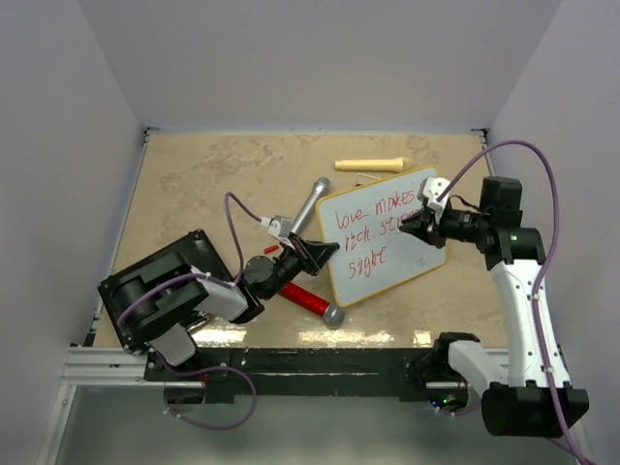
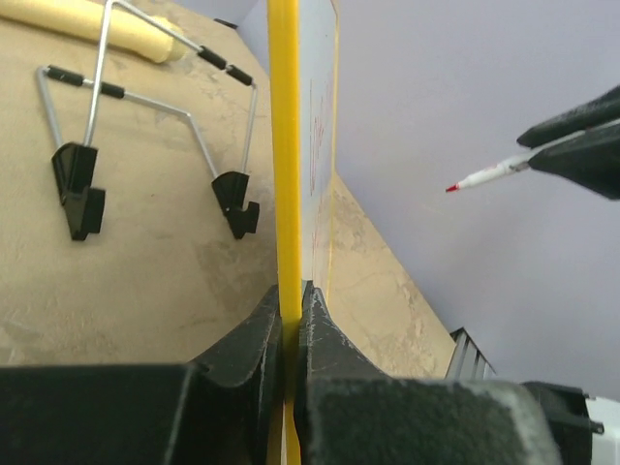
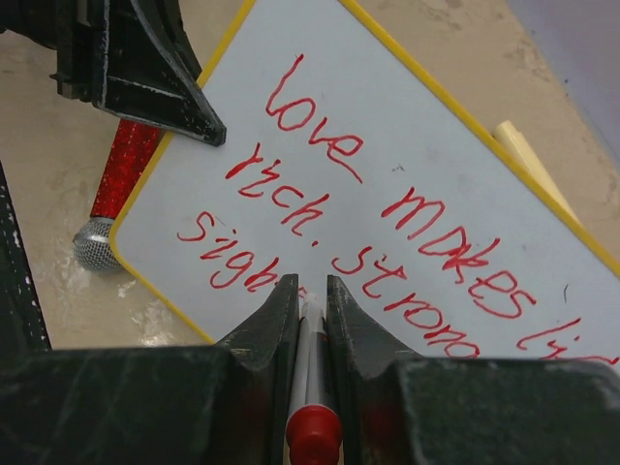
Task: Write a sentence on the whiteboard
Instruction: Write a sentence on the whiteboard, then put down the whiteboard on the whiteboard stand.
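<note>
**Right gripper**: clenched on a red marker. The barrel runs up between the two fingers, and its red end cap faces the wrist camera. From above, I see this gripper over the right part of the whiteboard, beside the ends of the written lines. In the left wrist view the marker tip stands apart from the white face, not touching it.

**Left gripper**: clamped on the board's thin yellow frame at the left edge, one finger on each face. The board thus lies between my two grippers, seen edge-on from the left wrist and face-on from the right.

**The sentence**: red handwriting in three lines, "love makes", "rich. strong" and "sight". I cannot read the further letters at the end of the first line.

**Surroundings:**
- The wire feet, black-tipped, show behind the board's back face.
- A red microphone with a silver mesh head lies just beside the board's near-left corner.
- A silver microphone lies beside the far-left edge.
- A cream handle-shaped object lies just beyond the board.
- A black flat box sits at the left of the table, partly under the left arm.
</note>
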